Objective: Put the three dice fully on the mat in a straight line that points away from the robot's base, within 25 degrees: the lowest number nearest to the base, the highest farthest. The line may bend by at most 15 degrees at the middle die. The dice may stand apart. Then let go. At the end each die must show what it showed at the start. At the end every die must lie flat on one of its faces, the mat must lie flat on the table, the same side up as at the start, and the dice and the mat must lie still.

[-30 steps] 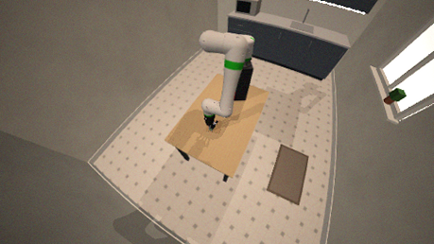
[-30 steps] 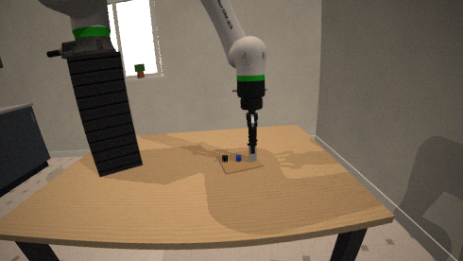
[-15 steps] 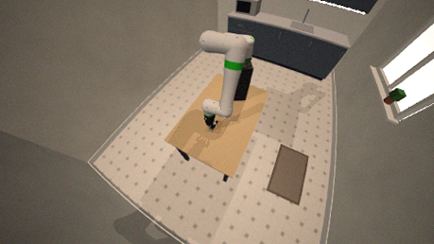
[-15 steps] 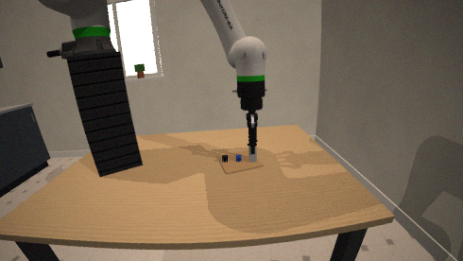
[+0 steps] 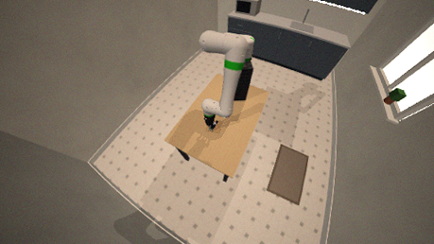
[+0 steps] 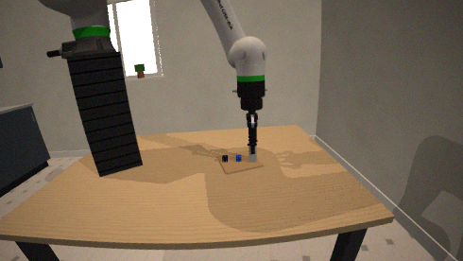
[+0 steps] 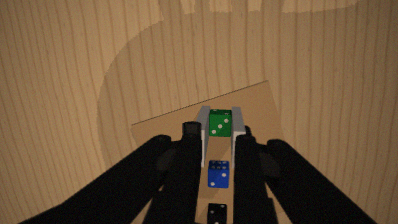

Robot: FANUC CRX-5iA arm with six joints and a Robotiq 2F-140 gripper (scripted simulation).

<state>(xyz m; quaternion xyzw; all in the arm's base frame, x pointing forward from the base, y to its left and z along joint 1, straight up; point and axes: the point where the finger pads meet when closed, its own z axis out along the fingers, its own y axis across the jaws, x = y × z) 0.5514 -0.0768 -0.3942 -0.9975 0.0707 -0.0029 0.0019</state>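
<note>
Dice in a row, with the green one pinched

The fingers are closed on the green die, one gray tip against each side of it. They point down, low over the mat. I cannot tell if the green die's bottom touches the mat.

The blue die is just beside the fingers, on the side toward the robot's base. It sits on the mat, with a gap between it and the green die. The black die is on the mat too, farther from the fingers and nearer to the base. The three make an almost straight line.

On the green die, the big side seen from the wrist has three white dots. The same side of the blue die has two, and its darker side has six. The black die is partly cut off there.

The thin brown mat lies flat on the wooden desk, under the fingers. Well apart from the fingers, a red-brown pot by the window has a green plant in it.
</note>
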